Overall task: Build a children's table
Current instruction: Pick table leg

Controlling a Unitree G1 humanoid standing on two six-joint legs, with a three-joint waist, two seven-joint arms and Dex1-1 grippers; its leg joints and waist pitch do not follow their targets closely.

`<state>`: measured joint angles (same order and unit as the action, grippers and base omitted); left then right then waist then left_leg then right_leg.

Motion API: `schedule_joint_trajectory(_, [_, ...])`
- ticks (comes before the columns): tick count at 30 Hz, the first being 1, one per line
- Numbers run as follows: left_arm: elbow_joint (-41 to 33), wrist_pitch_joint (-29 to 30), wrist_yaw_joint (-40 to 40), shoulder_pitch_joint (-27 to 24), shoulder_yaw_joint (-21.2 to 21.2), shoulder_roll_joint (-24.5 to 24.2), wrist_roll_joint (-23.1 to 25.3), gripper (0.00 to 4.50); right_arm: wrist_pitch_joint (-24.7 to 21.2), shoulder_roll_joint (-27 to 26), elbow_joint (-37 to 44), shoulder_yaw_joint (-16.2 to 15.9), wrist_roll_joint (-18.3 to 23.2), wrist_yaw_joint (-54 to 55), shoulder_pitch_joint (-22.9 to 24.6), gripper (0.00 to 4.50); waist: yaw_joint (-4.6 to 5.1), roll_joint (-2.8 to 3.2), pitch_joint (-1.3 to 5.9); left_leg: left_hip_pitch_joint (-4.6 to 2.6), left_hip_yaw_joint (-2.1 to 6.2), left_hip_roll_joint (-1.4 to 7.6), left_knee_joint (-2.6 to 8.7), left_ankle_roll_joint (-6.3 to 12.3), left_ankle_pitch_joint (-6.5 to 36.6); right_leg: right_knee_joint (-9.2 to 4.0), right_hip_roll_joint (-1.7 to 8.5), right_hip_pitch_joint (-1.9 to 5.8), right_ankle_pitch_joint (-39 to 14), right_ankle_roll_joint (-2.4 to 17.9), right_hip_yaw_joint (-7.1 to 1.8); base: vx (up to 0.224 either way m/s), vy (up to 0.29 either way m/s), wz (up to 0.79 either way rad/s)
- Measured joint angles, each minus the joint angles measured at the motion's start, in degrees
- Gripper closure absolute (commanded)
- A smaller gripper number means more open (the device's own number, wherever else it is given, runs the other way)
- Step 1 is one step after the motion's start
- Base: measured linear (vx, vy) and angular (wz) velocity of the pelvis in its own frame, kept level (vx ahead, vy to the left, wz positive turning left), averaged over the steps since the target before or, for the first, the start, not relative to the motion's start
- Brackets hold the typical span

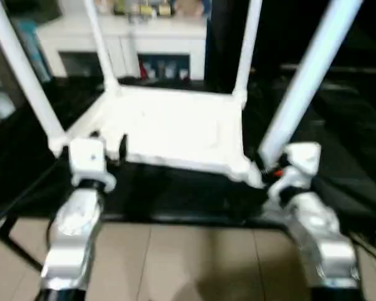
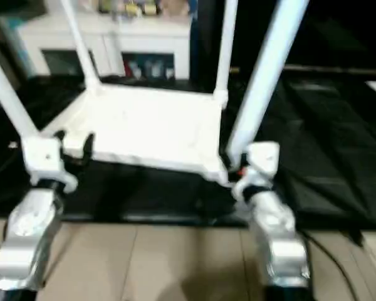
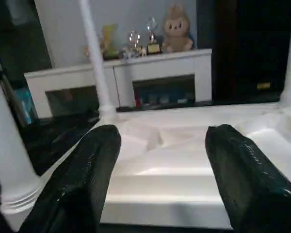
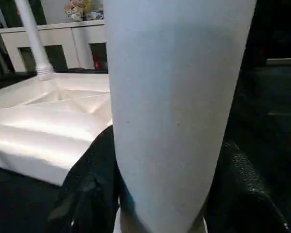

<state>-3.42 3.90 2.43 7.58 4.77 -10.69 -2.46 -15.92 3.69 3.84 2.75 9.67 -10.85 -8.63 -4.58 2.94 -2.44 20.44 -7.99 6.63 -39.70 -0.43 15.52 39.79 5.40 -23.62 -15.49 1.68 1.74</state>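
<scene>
Table [image 1: 169, 128], children's, all white: lies upside down on a black work surface [image 1: 338, 125], ribbed underside up, three tube legs standing upward from the corners, the near right leg off its corner. Its near long edge runs close to the near edge of the black surface; beyond that edge is tan tiled floor [image 1: 194, 263].

Left gripper [image 3: 160, 160]: at the near left corner of the table, beside the near left leg [image 1: 22, 75]. Fingers [image 3: 82, 179] stand apart with nothing between them, the table's near edge visible through the gap.

Right gripper [image 4: 160, 194]: at the near right corner, jaws clamped around the base of the near right leg [image 1: 307, 75], one black finger on each side of the tube.

Open room: bare black surface stretches right of the table. At the far side stands a white cabinet [image 1: 125, 41] with ornaments on top, near the table's far edge.
</scene>
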Motion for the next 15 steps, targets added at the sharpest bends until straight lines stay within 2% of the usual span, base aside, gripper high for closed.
schedule_joint_trajectory(1, [0.0, 0.0, 0.0, 0.1, -0.1, 0.1, 0.1, 1.22, 0.0, 0.1, 0.2, 0.1, 0.0, 0.2, -0.1, 2.59, 0.42, -0.24, 0.15, 0.2, -0.13, -0.43, 0.33, 0.4, -0.2, -1.39, -0.68, 1.36, 1.5, 0.9, 1.56, -0.068, 0.162, 0.03])
schedule_joint_trajectory(2, [0.0, 0.0, 0.0, 0.1, -0.3, 0.3, 0.3, 1.22, 0.0, 0.5, 0.5, 0.3, 0.0, 0.3, -0.1, 2.59, 0.62, -0.24, 0.23, 0.41, -0.12, -0.56, 0.37, 0.54, -0.3, -2.5, -0.66, 1.97, 3.0, 0.6, 1.39, -0.068, 0.162, 0.03])
schedule_joint_trajectory(3, [0.0, 0.0, 0.0, 0.1, -0.8, 0.5, 0.6, 1.22, 0.0, 0.8, 0.5, 0.5, 0.0, 0.3, -0.2, 2.59, 0.78, 0.01, 0.23, 0.5, -0.16, -0.66, 0.39, 0.52, -0.3, -3.2, -0.54, 2.24, 3.6, 0.0, 1.38, -0.062, 0.123, 0.11])
schedule_joint_trajectory(4, [0.1, -0.1, 0.0, 0.1, -0.9, 0.6, 0.9, 1.22, 0.0, 0.8, 0.4, 0.6, 0.0, 0.3, -0.2, 2.59, 1.13, 0.6, -0.01, 0.49, -0.01, -0.65, 0.45, 0.49, -0.3, -3.83, -0.62, 2.61, 3.8, -0.3, 1.45, -0.065, 0.092, 0.07])
schedule_joint_trajectory(5, [0.1, -0.2, -0.1, 0.1, -0.9, 0.5, 1.1, 1.22, 0.0, 0.6, 0.4, 0.5, 0.0, 0.3, -0.2, 2.59, 1.46, 0.85, -0.11, 0.54, 0.11, -0.64, 0.54, 0.48, -0.4, -4.02, -0.65, 2.76, 3.6, -0.6, 1.58, -0.065, 0.092, 0.07])
schedule_joint_trajectory(8, [0.1, -0.2, -0.4, 0.2, -0.8, 0.9, 1.2, 1.22, 0.0, 0.9, 0.4, 0.5, 0.0, 0.3, -0.2, 2.59, 1.95, 0.48, 0.02, 0.5, 0.11, -0.56, 1.18, 0.43, -0.4, -3.94, -0.62, 2.73, 3.6, -1.1, 1.7, -0.018, 0.012, 0.02])
schedule_joint_trajectory(10, [0.1, -0.2, -0.5, 0.2, -0.8, 1.5, 1.1, 1.22, -0.2, 1.6, 0.4, 0.6, 0.0, 0.3, -0.4, 2.59, 1.77, -0.42, -0.02, 0.48, -0.19, -0.71, 1.78, 0.4, -0.4, -4.27, -0.28, 2.3, 4.2, -2.9, 1.64, -0.01, -0.092, 0.1])
schedule_joint_trajectory(11, [0.1, -0.2, -0.4, 0.2, -0.8, 1.9, 1.0, 1.22, -0.3, 1.9, 0.4, 0.8, 0.0, 0.3, -0.5, 2.59, 1.37, -0.71, -0.03, 0.67, -0.25, -0.72, 2.03, 0.42, -0.4, -4.15, -0.11, 1.89, 4.2, -2.9, 1.72, -0.005, -0.099, 0.05])
schedule_joint_trajectory(13, [0.3, 0.1, -0.1, 0.6, -0.9, 2.5, -0.1, 1.22, -0.4, 2.3, 0.4, 1.3, 0.0, 0.2, -0.7, 2.59, 0.92, -0.7, 0.03, 1.44, 0.01, -0.56, 2.42, -0.17, -1.0, -3.89, -0.12, 1.47, 4.2, -2.9, 2.18, 0.031, -0.074, -0.08])
schedule_joint_trajectory(15, [0.4, 0.2, 0.5, 0.7, -0.9, 2.5, -0.7, 1.22, -0.5, 2.6, 0.4, 1.4, 0.0, -0.1, -0.7, 2.59, 1.12, -0.52, 0.15, 1.58, 0.07, -0.14, 2.89, -0.42, -2.6, -3.95, -0.35, 1.25, 4.2, -2.8, 2.54, 0.018, -0.03, -0.05])
